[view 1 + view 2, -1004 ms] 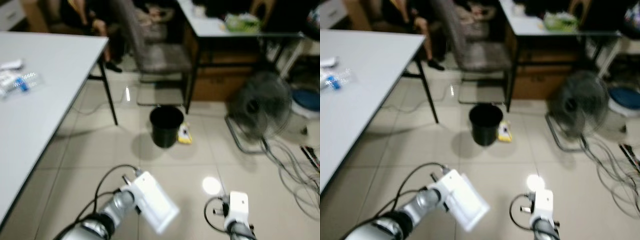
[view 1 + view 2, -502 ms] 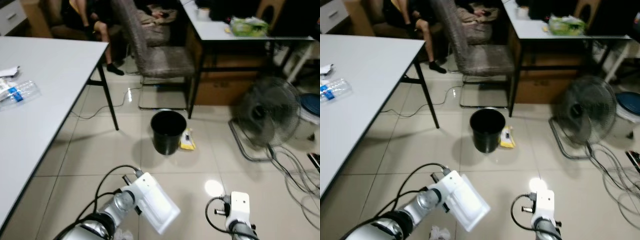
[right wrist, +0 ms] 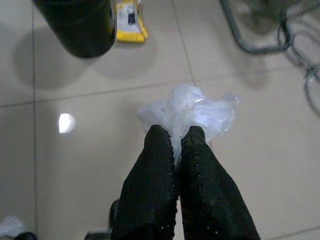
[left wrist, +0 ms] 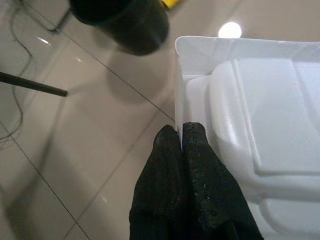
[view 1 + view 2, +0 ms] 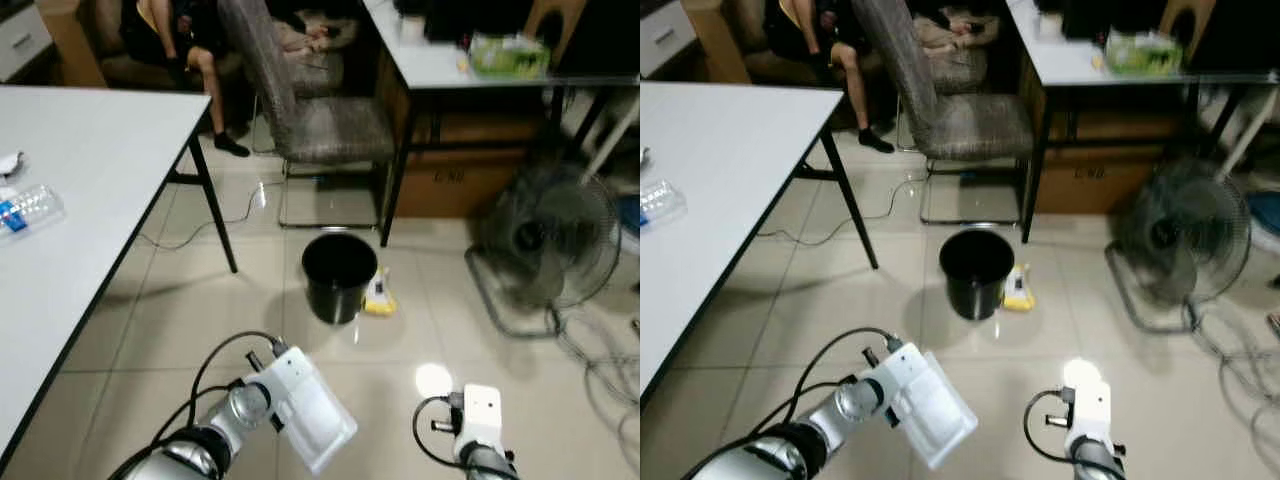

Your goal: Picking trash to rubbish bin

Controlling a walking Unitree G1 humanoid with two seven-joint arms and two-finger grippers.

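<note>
A black round rubbish bin (image 5: 340,276) stands on the tiled floor ahead, with a yellow packet (image 5: 379,296) lying at its right side. My left gripper (image 4: 181,145) is shut on the edge of a white foam food box (image 4: 260,130), held low in front of me (image 5: 308,408). My right gripper (image 3: 176,145) is shut on a crumpled clear plastic bag (image 3: 192,112). In the right wrist view the bin (image 3: 75,27) and the yellow packet (image 3: 129,21) lie beyond the bag.
A white table (image 5: 90,200) with a plastic bottle (image 5: 25,208) is at my left. A grey chair (image 5: 320,110) and a desk (image 5: 450,70) stand behind the bin. A floor fan (image 5: 545,240) and cables are at the right. A person sits at the back (image 5: 175,40).
The whole view has shifted: the bin and chair now sit lower and a little nearer in the picture. Both grippers keep their hold on the box and the bag.
</note>
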